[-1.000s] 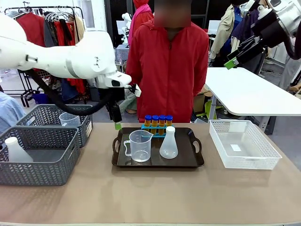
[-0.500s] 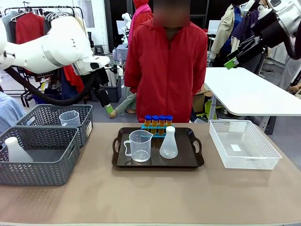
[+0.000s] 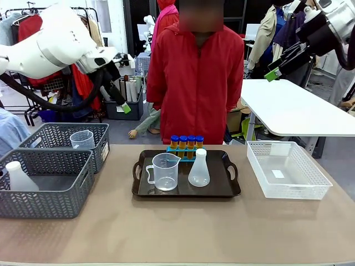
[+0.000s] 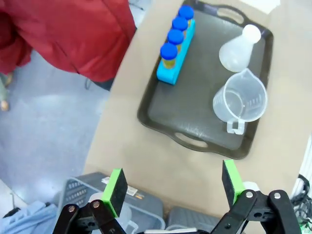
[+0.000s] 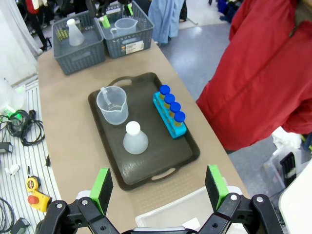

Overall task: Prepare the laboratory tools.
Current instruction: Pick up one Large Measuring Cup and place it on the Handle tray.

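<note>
Tubes (image 3: pixel 186 142) stand upright in the rack (image 3: pixel 184 150) at the tray's (image 3: pixel 222 191) far edge, centre frame, keeping flask (image 3: pixel 198 169) and beaker (image 3: pixel 165 171) reachable in front. Left gripper (image 4: pixel 173 186), upper left, and right gripper (image 5: pixel 159 185), upper right, hang high with fingers spread, holding nothing.

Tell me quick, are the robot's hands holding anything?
Left hand: open, holding nothing.
Right hand: open, holding nothing.

The rack (image 3: pixel 184 149) sits mostly visible behind the flask (image 3: pixel 198 169) and beaker (image 3: pixel 165 171).
</note>
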### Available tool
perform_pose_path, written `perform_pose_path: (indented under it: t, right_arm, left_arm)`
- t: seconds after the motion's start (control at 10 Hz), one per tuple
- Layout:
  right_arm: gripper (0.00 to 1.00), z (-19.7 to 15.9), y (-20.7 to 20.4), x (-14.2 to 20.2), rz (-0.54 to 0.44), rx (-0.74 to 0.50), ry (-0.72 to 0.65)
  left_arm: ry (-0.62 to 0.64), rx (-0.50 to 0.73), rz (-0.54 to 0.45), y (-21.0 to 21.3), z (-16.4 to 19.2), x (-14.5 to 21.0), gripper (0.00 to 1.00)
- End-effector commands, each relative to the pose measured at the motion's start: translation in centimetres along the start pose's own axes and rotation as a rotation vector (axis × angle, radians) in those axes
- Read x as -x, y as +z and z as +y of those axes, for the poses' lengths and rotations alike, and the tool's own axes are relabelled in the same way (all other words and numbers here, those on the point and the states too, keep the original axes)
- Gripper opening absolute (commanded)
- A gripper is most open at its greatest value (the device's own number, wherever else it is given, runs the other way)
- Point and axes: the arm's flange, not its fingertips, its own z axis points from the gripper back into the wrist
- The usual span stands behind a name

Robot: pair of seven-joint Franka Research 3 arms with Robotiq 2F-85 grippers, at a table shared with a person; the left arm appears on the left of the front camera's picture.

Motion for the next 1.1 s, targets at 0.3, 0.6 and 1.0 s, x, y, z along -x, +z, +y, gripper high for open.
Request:
perform_pose_path:
  t: [0.3,0.6,1.0]
  right_arm:
    - [1.00,0.1,0.1,-0.1,-0.006,-0.005,0.006]
    - [1.00,0.1,0.1,-0.1,-0.006,-0.005,0.006]
    - [1.00,0.1,0.1,-0.1,-0.006,-0.005,0.006]
  left_arm:
    - [-0.079,-0.022,-0.182,5.3,-1.6,0.2,1.00]
    - [-0.133,-0.004,-0.240,7.7,-2.5,0.5,1.00]
    - [-0.196,0.011,-0.240,9.6,-2.6,0.1,1.00]
